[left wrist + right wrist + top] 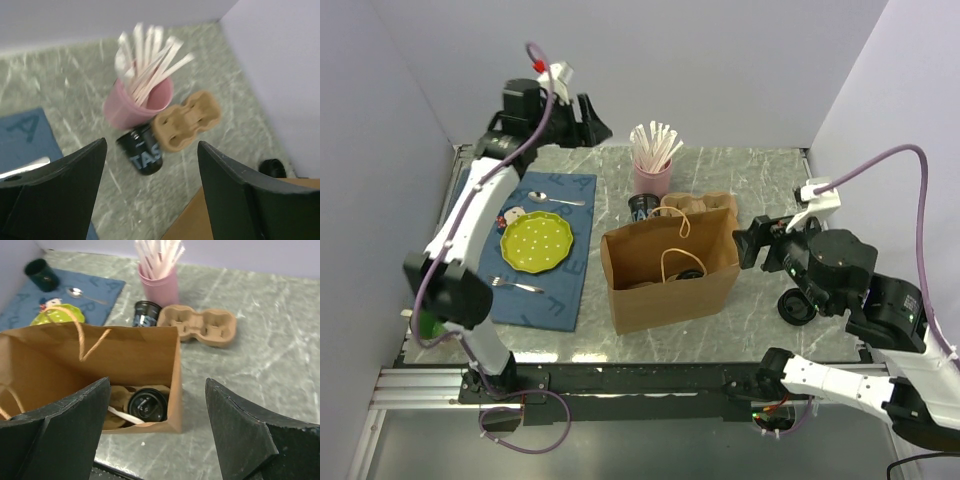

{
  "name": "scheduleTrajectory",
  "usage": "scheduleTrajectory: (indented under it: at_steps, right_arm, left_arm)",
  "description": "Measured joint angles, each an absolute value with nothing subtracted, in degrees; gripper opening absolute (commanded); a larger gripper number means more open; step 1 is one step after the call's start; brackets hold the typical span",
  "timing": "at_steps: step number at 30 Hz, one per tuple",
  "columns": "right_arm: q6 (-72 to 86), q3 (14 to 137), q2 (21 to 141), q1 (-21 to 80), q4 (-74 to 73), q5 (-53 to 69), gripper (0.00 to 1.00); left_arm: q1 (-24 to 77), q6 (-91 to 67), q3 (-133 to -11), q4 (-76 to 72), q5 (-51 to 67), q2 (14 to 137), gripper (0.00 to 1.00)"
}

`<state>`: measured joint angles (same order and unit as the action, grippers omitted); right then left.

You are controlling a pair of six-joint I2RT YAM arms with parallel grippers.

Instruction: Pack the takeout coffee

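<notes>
Left gripper [151,145] and right gripper [157,382] stand spread, empty. One lidded cup [147,405] sits inside the one bag [125,355] ahead of the right fingers [60,430]; two more cups [142,152] and one carrier [186,121] lie ahead of the left fingers [50,190].

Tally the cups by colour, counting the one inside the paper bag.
Black: 2, the coffee cup on the table and the lidded coffee cup in the paper bag.
Pink: 1, the pink cup.
Dark green: 1, the dark green cup.
Total: 4.
</notes>
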<state>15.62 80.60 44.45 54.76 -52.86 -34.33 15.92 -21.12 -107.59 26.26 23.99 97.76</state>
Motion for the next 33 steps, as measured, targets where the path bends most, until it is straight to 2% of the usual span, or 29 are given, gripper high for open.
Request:
scheduleTrajectory:
  at_steps: [8,12,19,22,26,28,33]
  right_arm:
    - [21.3,94.0,56.2,54.7,-65.6,-41.0,0.83]
    - [23.6,99.3,64.1,54.7,-71.8,-43.2,0.84]
    - [25.0,106.2,76.6,54.7,-75.2,-46.7,0.84]
    - [25.1,106.9,77.5,54.7,-76.3,-46.5,0.84]
    - [25.6,110.0,78.1,54.7,-77.0,-46.1,0.84]
    - [25.6,111.0,78.5,54.7,-77.2,-46.0,0.84]
    - [24.5,111.4,79.0,54.3,-77.2,-45.7,0.84]
  left_arm:
    - [15.9,-18.3,-107.0,29.1,23.8,109.5,0.76]
    - [15.9,-17.6,-101.4,25.6,24.9,109.3,0.76]
    - [15.9,-19.0,-93.4,16.8,30.4,109.4,0.70]
    - [15.9,-21.3,-94.5,14.0,34.2,111.7,0.65]
    - [15.6,-24.7,-97.8,10.0,39.4,116.9,0.64]
    - [15.1,-25.4,-97.8,8.4,42.5,118.4,0.59]
    - [12.3,-24.6,-100.5,7.4,51.4,123.7,0.63]
